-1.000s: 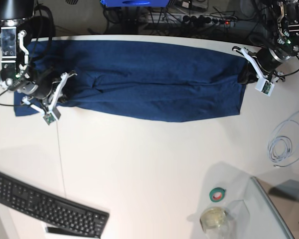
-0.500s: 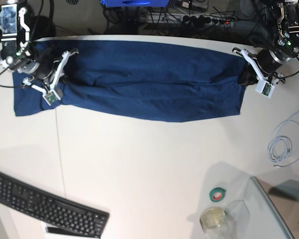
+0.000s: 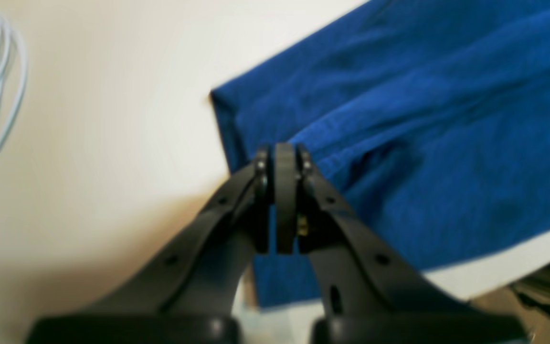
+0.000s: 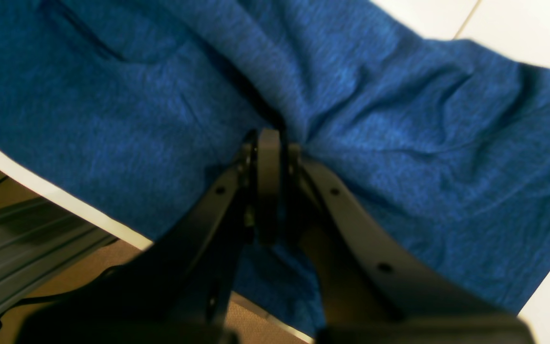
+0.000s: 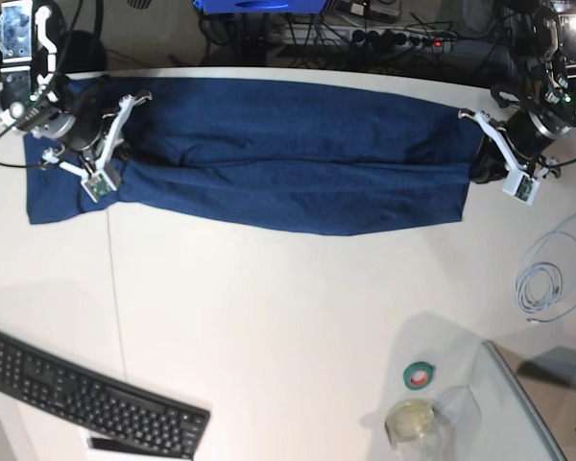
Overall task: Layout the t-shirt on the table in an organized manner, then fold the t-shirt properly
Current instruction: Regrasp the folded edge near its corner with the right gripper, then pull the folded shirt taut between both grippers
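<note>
The dark blue t-shirt (image 5: 288,163) lies in a long band across the far part of the white table (image 5: 288,317), with one end hanging out at the far left. My left gripper (image 5: 477,161) sits at the band's right end. In the left wrist view its jaws (image 3: 282,153) are shut on the t-shirt's hem (image 3: 423,119). My right gripper (image 5: 127,144) rests on the band's left part. The right wrist view has it (image 4: 268,136) shut on the t-shirt, with the fabric (image 4: 112,95) puckering around the tips.
A black keyboard (image 5: 91,403) lies at the near left. A green tape roll (image 5: 420,375), a glass jar (image 5: 411,423) and a clear panel (image 5: 528,403) sit at the near right. A coiled white cable (image 5: 547,279) lies right of the shirt. Cables run behind the far edge.
My right gripper has carried its pinch of fabric a little way toward the far edge. My left gripper has drawn the right end slightly outward and nearer.
</note>
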Robot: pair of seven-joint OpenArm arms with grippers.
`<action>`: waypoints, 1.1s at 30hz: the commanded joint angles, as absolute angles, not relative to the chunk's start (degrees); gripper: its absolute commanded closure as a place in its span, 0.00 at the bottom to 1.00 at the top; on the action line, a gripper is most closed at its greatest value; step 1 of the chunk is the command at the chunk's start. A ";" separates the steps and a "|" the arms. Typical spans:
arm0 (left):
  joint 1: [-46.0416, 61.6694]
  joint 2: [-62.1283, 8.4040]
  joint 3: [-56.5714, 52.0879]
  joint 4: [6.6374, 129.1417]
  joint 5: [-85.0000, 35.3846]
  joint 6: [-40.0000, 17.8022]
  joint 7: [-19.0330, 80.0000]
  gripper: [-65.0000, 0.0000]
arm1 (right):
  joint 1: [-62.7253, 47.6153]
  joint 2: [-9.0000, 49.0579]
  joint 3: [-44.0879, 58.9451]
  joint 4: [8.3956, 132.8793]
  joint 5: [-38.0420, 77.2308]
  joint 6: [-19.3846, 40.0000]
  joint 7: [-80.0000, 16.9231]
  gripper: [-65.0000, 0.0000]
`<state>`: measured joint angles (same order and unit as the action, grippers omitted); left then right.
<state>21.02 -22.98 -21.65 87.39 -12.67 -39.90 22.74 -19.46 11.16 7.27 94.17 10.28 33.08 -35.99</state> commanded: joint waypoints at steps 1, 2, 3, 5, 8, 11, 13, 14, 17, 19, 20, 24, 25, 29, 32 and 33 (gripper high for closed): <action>20.97 -23.69 -22.02 89.71 -13.76 -40.00 21.05 1.00 | -18.59 11.56 8.22 95.34 10.95 33.19 -34.86 0.98; 21.58 -23.69 -22.11 90.77 -13.85 -40.00 21.05 1.00 | -18.07 11.56 9.63 95.34 10.95 33.19 -34.86 0.97; 22.02 -23.69 -22.11 92.09 -13.85 -40.00 21.05 1.00 | -17.45 11.21 11.38 95.16 10.95 33.19 -34.86 0.97; 22.37 -23.60 -22.11 94.11 -13.93 -40.00 21.05 1.00 | -15.25 10.07 15.34 94.81 10.77 33.19 -34.86 0.97; 21.49 -21.93 -22.11 93.85 -13.93 -40.00 21.05 1.00 | -11.03 10.07 20.62 91.74 10.77 33.19 -34.86 0.97; 17.01 -17.98 -21.58 89.19 -12.97 -40.00 21.05 1.00 | -5.58 11.65 22.73 83.82 10.68 33.19 -34.86 0.97; 13.85 -15.96 -21.05 83.38 -10.42 -40.00 20.62 1.00 | -2.59 12.79 22.81 78.20 10.68 33.19 -34.86 0.97; 12.09 -15.16 -19.91 80.66 -8.31 -40.00 20.62 1.00 | -1.01 13.23 22.90 75.38 10.68 33.19 -34.77 0.97; 9.63 -14.20 -18.42 76.79 -5.05 -40.00 20.44 1.00 | 1.63 13.41 23.25 69.32 10.68 33.19 -33.10 0.97; 9.19 -14.20 -17.71 76.18 -4.79 -40.00 20.44 1.00 | 1.80 14.55 22.99 66.86 10.68 32.92 -29.93 0.97; 9.10 -14.20 -17.71 76.00 -4.70 -40.00 20.44 1.00 | 2.07 14.73 22.90 65.27 10.68 32.92 -28.97 0.97; 9.36 -14.81 -17.80 75.91 -4.70 -40.00 20.44 1.00 | 4.00 15.96 23.34 57.45 10.68 32.84 -26.24 0.97; 9.54 -14.81 -17.98 75.91 -4.70 -40.00 20.44 1.00 | 4.26 16.31 23.34 55.60 10.68 32.84 -24.92 0.97; 9.36 -15.43 -17.98 74.07 -3.30 -40.00 20.44 1.00 | 4.97 16.48 23.34 51.65 10.68 29.05 -20.44 0.98; 9.01 -15.43 -18.24 71.69 -1.36 -40.00 20.44 1.00 | 5.05 16.48 22.99 50.95 10.68 26.33 -18.68 0.98; 9.01 -15.43 -18.24 71.60 -1.45 -40.00 20.44 1.00 | 5.05 16.48 22.90 51.03 10.68 26.33 -18.68 0.98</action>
